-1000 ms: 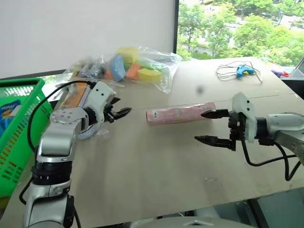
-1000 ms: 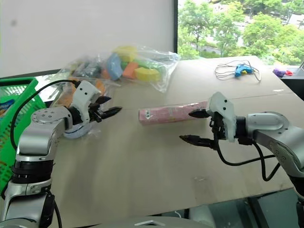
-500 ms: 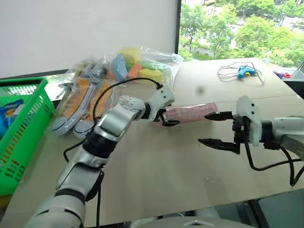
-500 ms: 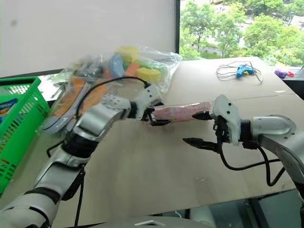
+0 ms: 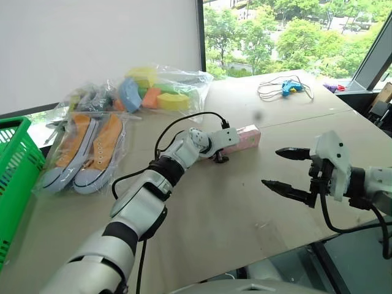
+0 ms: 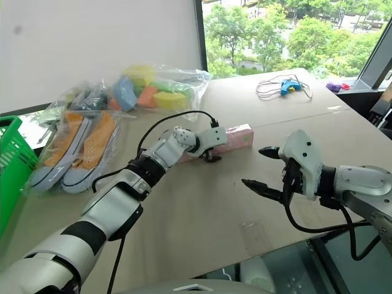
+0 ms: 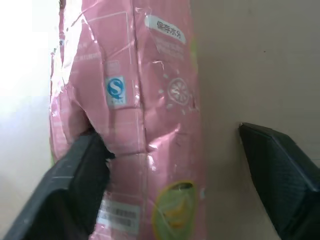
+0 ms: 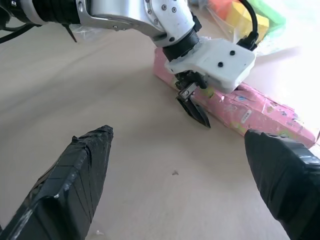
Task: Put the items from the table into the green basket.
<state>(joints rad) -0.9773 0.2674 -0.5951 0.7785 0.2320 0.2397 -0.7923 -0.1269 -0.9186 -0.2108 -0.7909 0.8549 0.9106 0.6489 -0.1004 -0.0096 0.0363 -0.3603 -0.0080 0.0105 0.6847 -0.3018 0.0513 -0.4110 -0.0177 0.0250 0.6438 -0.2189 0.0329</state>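
Observation:
The long pink box (image 5: 241, 137) lies flat on the beige table (image 5: 202, 211), mid-table. My left gripper (image 5: 219, 154) reaches down over its middle, open, with the box between the jaws. In the left wrist view the pink box (image 7: 145, 125) touches one finger (image 7: 80, 175), while the other finger (image 7: 280, 170) stands apart over bare table. My right gripper (image 5: 283, 168) hovers open and empty to the right of the box. Orange-and-white sneakers in a clear bag (image 5: 86, 150) and a bag of colourful foam shapes (image 5: 153, 95) lie at the far left. The green basket (image 5: 12, 165) is at the left edge.
A blue tool with a coiled white cable (image 5: 285, 89) lies at the far right of the table. The table's front edge runs just under my right gripper. A window stands behind the table.
My left arm swung right from beside the sneakers bag and came down onto the pink box. The right gripper stayed about where it was. The camera turned, shifting the whole scene left.

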